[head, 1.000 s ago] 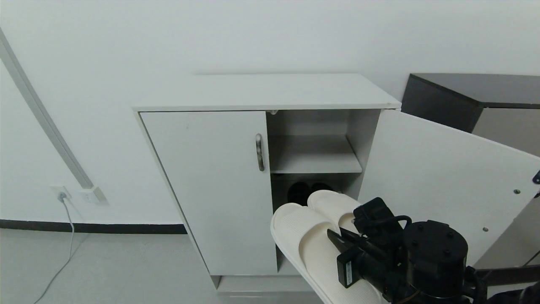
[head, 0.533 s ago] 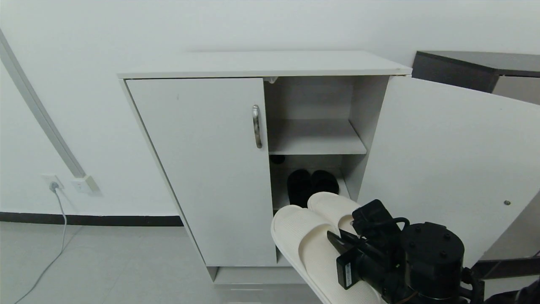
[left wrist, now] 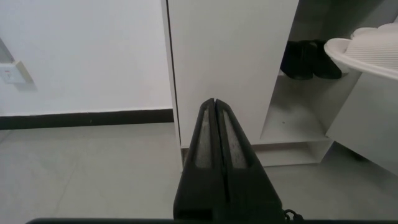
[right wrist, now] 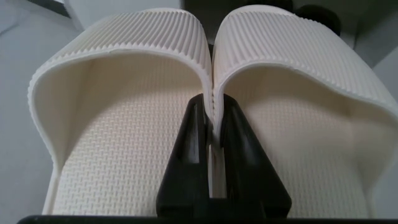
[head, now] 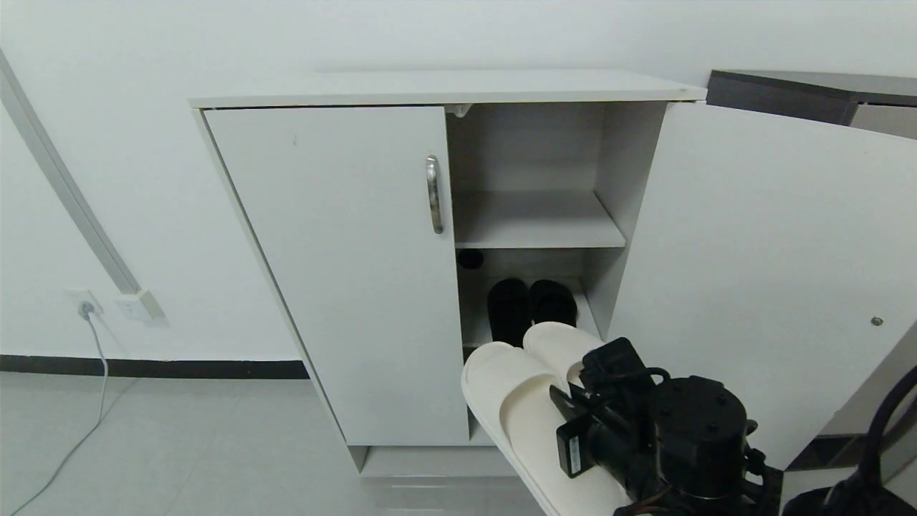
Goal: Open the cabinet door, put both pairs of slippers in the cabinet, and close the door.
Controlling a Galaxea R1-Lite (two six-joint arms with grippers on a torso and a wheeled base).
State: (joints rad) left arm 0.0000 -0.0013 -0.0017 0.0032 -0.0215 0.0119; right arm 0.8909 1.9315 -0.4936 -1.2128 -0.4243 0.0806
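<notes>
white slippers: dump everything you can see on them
The white slippers are a cream pair that looks like foam, with ribbed straps and dimpled footbeds. They lie side by side, toes toward the cabinet, held off the floor just outside its open right side. The right claw is shut on the two inner strap edges, pinching them together. The black slippers sit on a shelf beyond, not touching them.

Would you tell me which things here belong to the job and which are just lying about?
Job: white slippers, right gripper, black slippers, cabinet, open door.
Lying about: wall socket, cable, dark unit beside the cabinet.
</notes>
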